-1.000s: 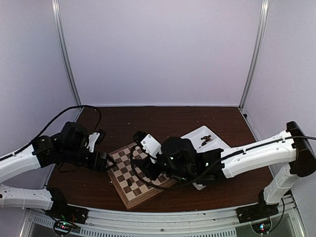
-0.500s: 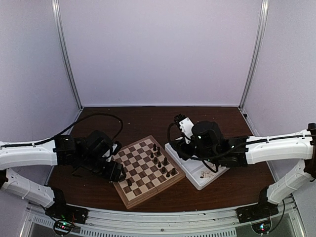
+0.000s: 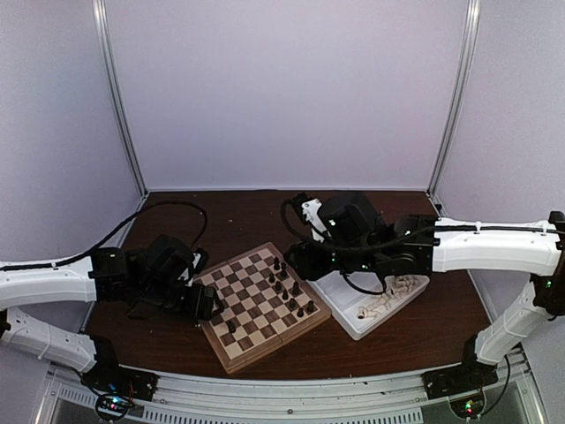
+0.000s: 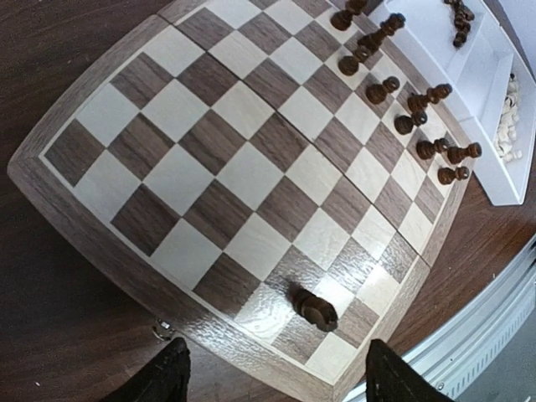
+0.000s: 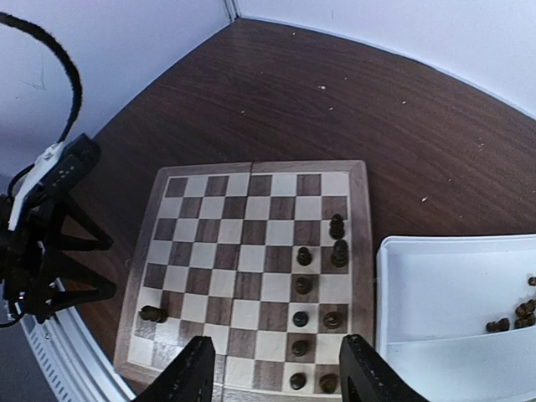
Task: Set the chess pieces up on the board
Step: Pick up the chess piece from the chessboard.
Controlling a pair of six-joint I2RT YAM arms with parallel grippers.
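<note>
The board [image 4: 243, 176] is wood with visible grain in both its pale and dark squares, finished to a soft satin sheen, and the dark chess pieces [image 4: 314, 310] on it are turned wood with a glossy polish. The tray [image 5: 444, 285] is smooth white plastic, faintly shiny, while the table [image 5: 335, 92] shows dark brown wood grain, matt and lightly speckled
</note>
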